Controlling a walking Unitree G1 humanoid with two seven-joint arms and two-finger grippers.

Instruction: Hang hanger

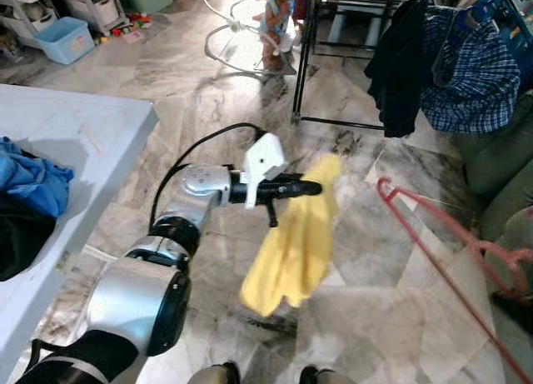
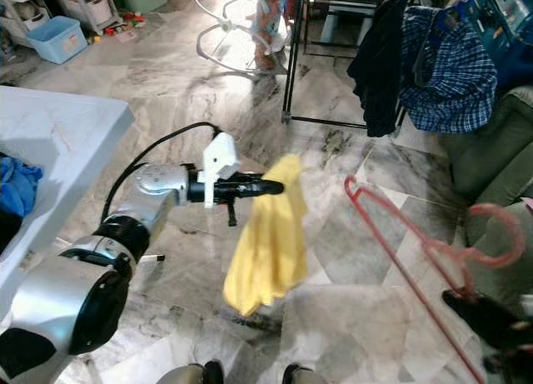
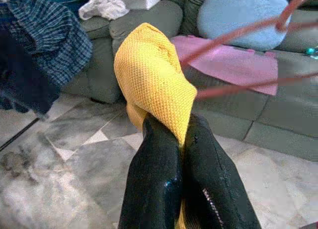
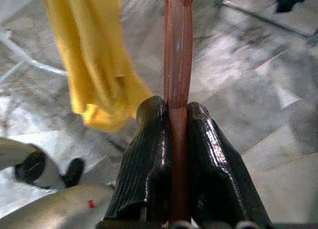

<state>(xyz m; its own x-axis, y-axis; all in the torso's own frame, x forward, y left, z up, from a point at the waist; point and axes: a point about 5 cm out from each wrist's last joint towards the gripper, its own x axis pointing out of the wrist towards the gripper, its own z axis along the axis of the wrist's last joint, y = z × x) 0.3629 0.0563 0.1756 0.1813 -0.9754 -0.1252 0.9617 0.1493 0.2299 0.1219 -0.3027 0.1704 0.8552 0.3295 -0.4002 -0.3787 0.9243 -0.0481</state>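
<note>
Left end effector (image 1: 312, 187) over marble floor (image 1: 208, 92) — sofa (image 3: 278, 119) beyond

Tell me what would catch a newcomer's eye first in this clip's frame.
The yellow cloth hangs mid-air over the marble floor, pinched in the left gripper, whose jaws are shut on it. To its right, a red hanger is clamped in the right gripper. Behind, a plaid shirt hangs on a black clothes rack.

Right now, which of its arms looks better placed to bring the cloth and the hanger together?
Probably the left. The left gripper holds the yellow cloth out in open space, near the red hanger, which the right gripper clamps at its edge.
</note>
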